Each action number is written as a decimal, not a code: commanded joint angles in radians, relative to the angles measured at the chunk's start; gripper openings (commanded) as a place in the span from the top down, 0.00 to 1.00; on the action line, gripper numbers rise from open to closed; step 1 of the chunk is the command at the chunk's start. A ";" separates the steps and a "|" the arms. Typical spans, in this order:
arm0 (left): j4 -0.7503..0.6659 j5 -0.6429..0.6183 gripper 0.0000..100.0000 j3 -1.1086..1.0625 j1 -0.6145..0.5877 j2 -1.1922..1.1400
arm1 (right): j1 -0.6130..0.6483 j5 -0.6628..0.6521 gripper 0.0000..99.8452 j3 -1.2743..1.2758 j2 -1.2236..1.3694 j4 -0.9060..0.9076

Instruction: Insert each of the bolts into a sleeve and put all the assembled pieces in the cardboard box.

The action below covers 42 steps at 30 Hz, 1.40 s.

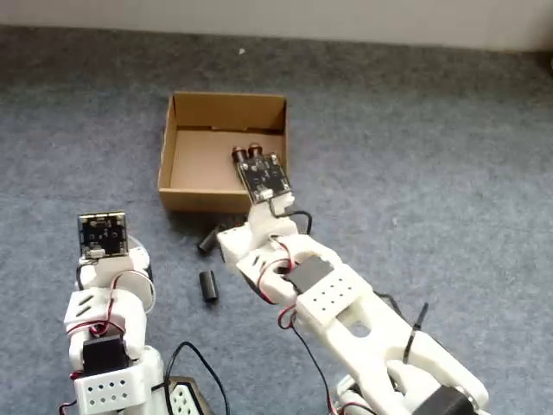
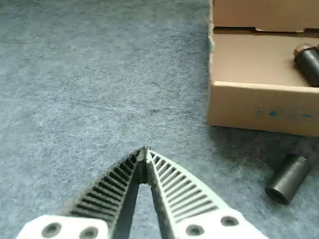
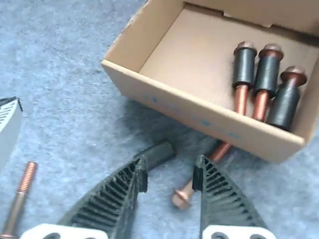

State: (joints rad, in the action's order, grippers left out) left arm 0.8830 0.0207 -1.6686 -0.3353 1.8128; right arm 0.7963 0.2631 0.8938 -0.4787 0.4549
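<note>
Inside the cardboard box (image 3: pixel 164 99), against one wall, we note three assembled pieces (image 3: pixel 264 79) lying side by side. Just outside that box the right gripper (image 3: pixel 170 172) stands open, with a loose bolt (image 3: pixel 182 195) and an empty sleeve (image 3: pixel 158 152) near its fingertips. A second bolt (image 3: pixel 20 194) lies apart. The left gripper (image 2: pixel 145 159) is closed on nothing over carpet (image 2: pixel 75 74) beside the box.
</note>
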 commanded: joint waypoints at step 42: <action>-0.097 0.012 0.99 0.015 -0.160 0.007 | 0.229 0.054 1.00 -0.512 0.670 0.496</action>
State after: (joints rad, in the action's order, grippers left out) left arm 0.8078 0.0207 -1.6686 -0.5071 1.8128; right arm 1.0157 0.3138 0.3982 0.2010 0.9060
